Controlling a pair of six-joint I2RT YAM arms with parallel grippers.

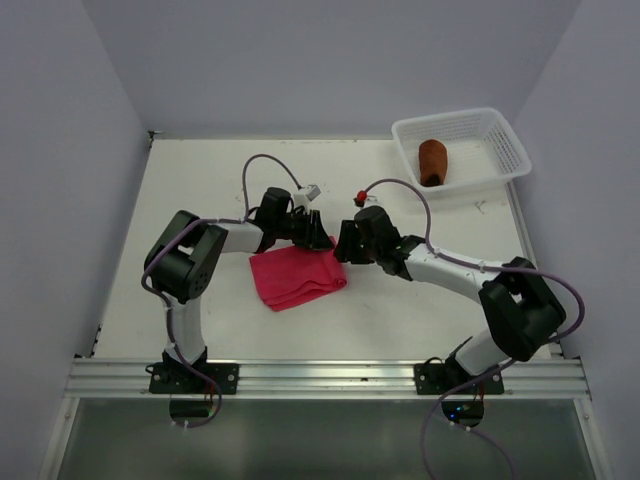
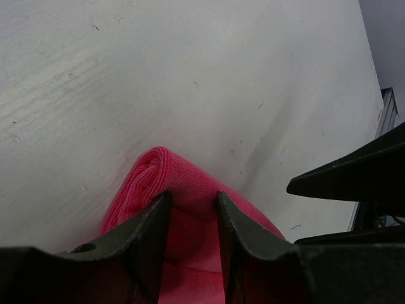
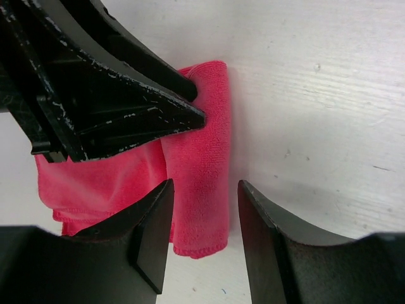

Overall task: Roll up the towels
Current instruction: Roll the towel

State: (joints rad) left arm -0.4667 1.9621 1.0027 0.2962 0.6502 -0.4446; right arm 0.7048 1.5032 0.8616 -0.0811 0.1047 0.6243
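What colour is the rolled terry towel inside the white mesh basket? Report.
Rust-brown towel, clearest from top external.

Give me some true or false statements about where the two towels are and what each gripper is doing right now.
1. The brown towel lies in the basket. True.
2. The pink towel is in the basket too. False: it lies on the table between the two arms.
3. The left gripper pinches a fold of the pink towel. True.
4. The right gripper holds the brown towel. False: it is open over the pink towel's edge and holds nothing.
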